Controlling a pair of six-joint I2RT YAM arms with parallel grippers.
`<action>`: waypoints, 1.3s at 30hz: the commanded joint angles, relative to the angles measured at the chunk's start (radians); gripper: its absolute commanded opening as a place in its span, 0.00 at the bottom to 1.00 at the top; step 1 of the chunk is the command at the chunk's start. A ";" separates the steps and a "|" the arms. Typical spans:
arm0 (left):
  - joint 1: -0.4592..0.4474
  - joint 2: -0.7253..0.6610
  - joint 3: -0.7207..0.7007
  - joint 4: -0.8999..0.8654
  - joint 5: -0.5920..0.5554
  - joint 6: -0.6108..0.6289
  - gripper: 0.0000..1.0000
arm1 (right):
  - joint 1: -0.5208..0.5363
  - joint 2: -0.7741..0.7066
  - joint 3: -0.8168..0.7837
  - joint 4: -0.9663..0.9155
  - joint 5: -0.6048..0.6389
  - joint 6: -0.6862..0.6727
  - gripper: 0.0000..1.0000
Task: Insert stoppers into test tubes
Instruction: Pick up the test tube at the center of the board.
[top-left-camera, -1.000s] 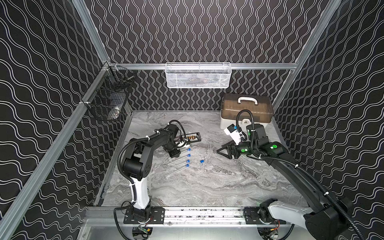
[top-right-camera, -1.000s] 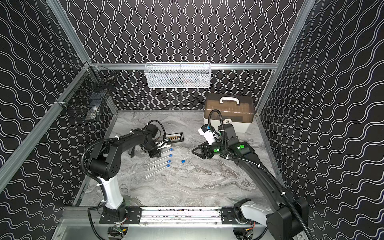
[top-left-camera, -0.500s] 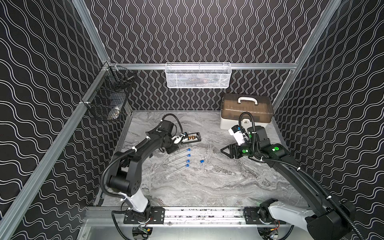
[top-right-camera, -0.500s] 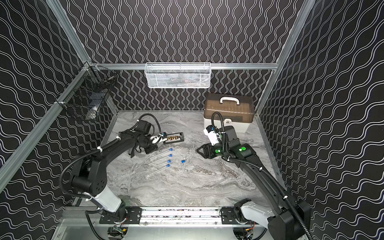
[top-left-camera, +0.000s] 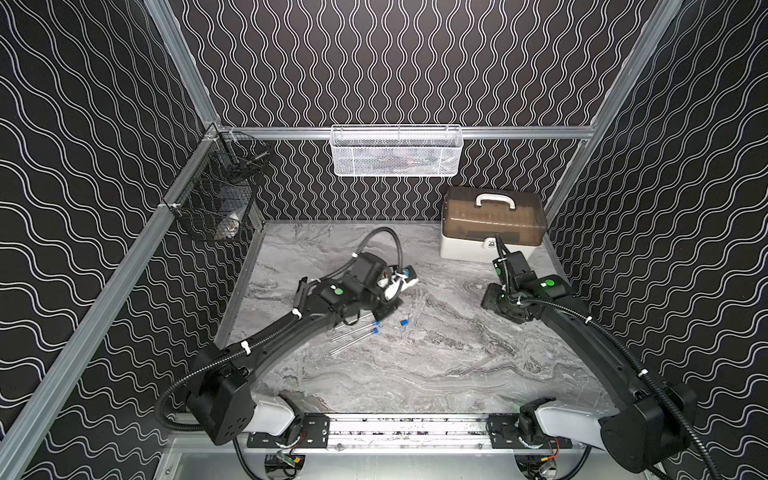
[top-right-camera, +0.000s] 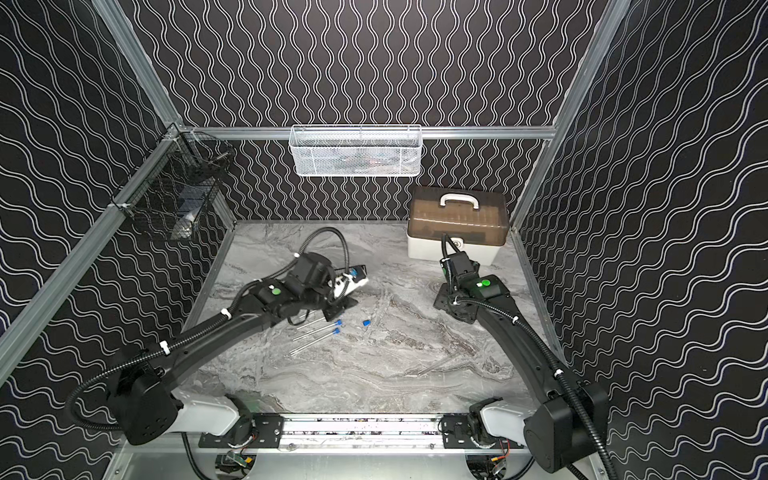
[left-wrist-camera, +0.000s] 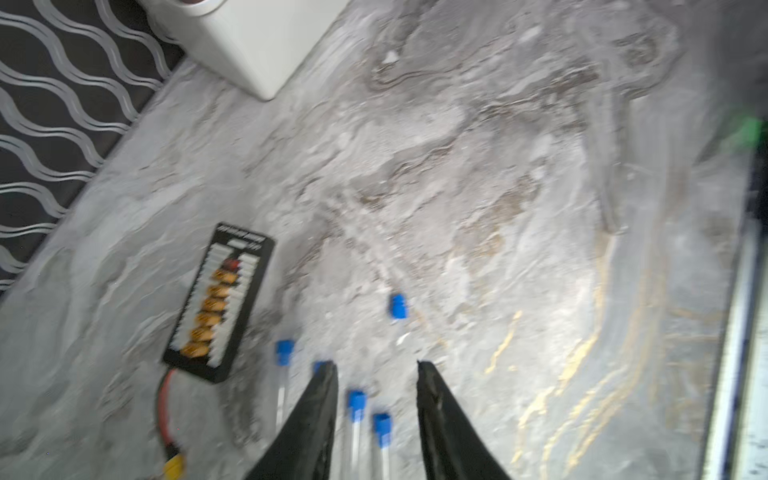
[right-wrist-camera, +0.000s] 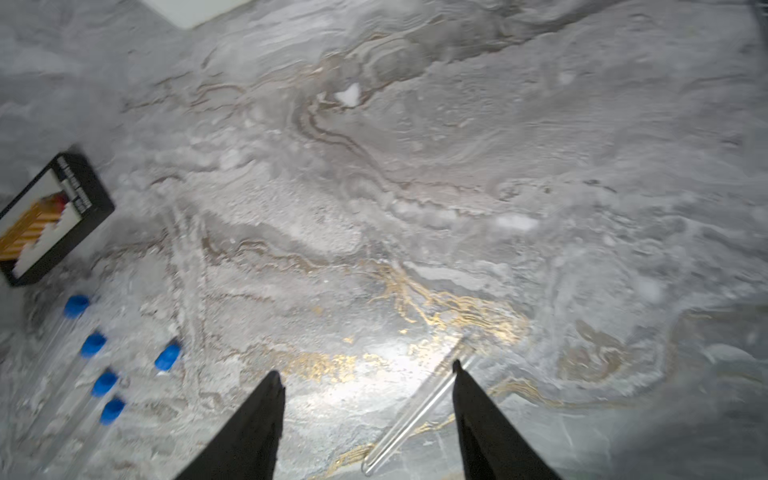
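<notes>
Several clear test tubes lie side by side left of the table's centre, each with a blue stopper in its mouth. One loose stopper lies just to their right. My left gripper hovers open over the capped ends, holding nothing. Another test tube, with no stopper, lies alone on the marble further right. My right gripper is open and empty above it, and that tube lies close to one fingertip.
A black board with gold connectors lies just behind the tubes, with a red wire running off it. A brown-lidded toolbox stands at the back right. A white mesh basket and a black wire basket hang on the walls.
My left arm has swung out from beside the board to above the tubes' capped ends, and its jaws have parted slightly. My right gripper has drawn back to the right.
</notes>
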 joint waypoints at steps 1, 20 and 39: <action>-0.140 0.026 -0.018 0.123 -0.069 -0.223 0.39 | -0.085 -0.020 0.048 -0.122 0.096 0.022 0.64; -0.572 0.702 0.492 0.000 -0.312 -0.418 0.45 | -0.142 -0.231 0.273 -0.282 0.136 -0.052 0.65; -0.533 0.887 0.596 -0.008 -0.377 -0.417 0.40 | -0.142 -0.242 0.289 -0.306 0.126 -0.049 0.63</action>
